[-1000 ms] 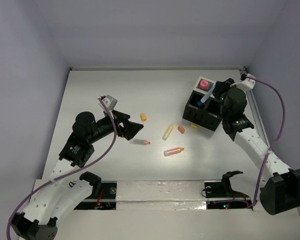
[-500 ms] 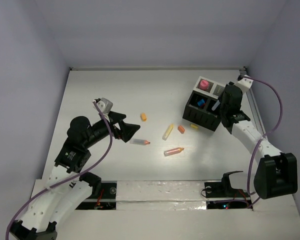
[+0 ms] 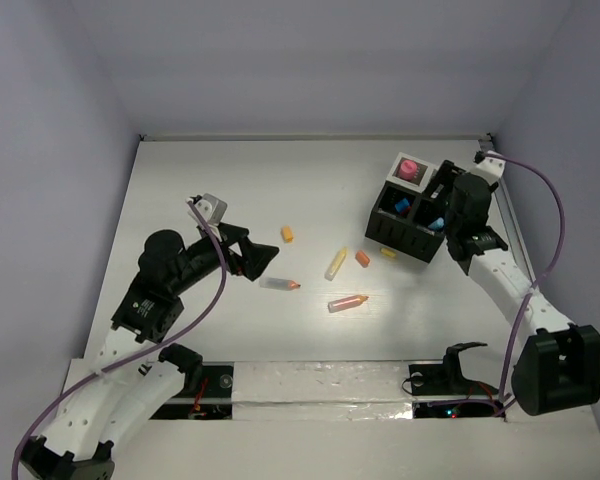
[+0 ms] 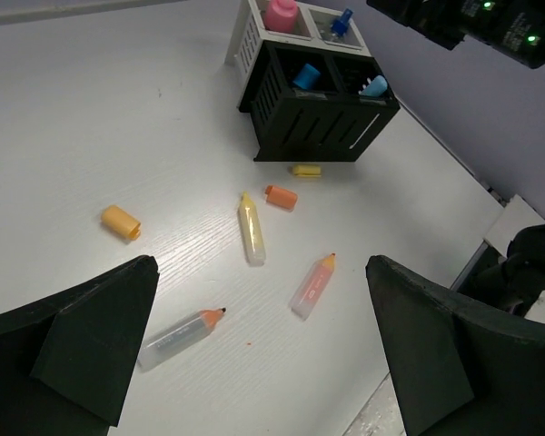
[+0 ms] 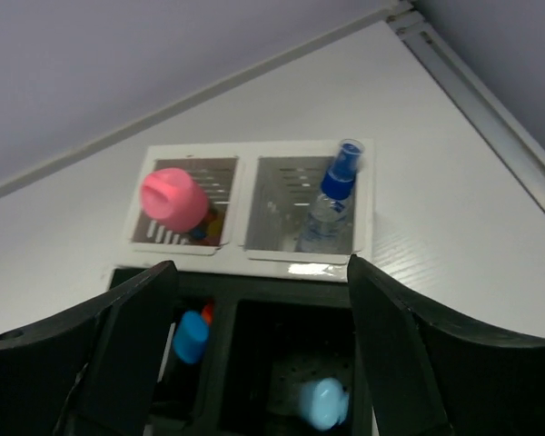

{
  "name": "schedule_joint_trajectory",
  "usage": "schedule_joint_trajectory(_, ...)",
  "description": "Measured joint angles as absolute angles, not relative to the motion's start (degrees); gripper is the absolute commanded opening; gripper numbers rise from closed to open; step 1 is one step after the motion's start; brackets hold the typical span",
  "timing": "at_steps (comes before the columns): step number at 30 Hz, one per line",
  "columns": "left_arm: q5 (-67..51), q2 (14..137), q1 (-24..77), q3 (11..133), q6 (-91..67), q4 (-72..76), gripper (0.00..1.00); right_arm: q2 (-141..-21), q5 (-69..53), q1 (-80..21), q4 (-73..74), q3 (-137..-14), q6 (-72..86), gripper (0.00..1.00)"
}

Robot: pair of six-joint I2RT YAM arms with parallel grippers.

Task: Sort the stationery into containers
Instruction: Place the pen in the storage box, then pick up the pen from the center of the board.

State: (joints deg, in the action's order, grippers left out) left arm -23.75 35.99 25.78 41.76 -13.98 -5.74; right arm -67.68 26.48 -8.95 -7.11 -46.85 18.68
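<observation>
R claw [image 5: 259,363] agape above box [image 5: 243,204]

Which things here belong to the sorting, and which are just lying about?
Job:
- box, holding pink piece, blue-capped pen, blue piece, light-blue piece
- loose: orange cap, yellow stick, orange block, yellow block, orange stick, clear stick

Lying about:
- purple cables
- taped strip at the near edge

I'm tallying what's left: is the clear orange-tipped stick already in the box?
No, the clear orange-tipped stick lies flat on the table, well apart from the box.
</observation>
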Motion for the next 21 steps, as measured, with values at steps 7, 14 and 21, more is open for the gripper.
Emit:
schedule_joint_trajectory(7, -19.38, 36.93, 25.78, 41.76, -13.98, -6.94, 0.99, -67.29, 12.47, -15.16, -4.69, -49.67, 19.33, 0.63)
schedule_joint_trajectory(14, -15.81, 38.48, 25.76, 41.76, -13.96, -7.49, 0.99, -79.26, -4.8, -30.44, 0.03, -54.52, 17.69, 0.39)
schedule_joint_trajectory(21, -13.41, 39.62, 24.32, 41.76, -13.98, -8.03, 0.99, -88.18, -19.16, -37.34, 6.26, -55.37, 13.74, 0.67)
